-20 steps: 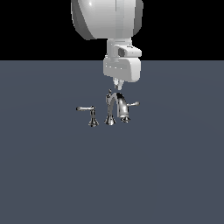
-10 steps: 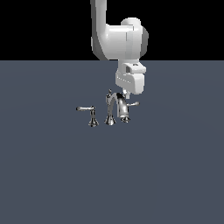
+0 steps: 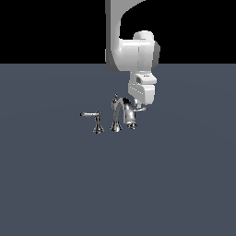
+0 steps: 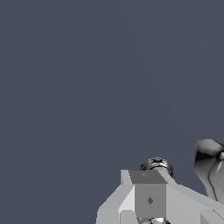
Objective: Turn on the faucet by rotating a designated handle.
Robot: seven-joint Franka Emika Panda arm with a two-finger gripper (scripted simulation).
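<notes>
- The hand (image 3: 138, 107), its opening not discernible, is set beside the designated handle (image 3: 139, 109).
- The lever should be pushed sideways steadily, with the spout (image 3: 120, 107) avoided.

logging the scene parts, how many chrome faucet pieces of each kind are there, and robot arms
tall arched chrome spout: 1
chrome lever handles on flared posts: 2, the longer one apart on the exterior view's left, the short pale-tipped one beside the spout's end
white robot arm: 1
total: 4
</notes>
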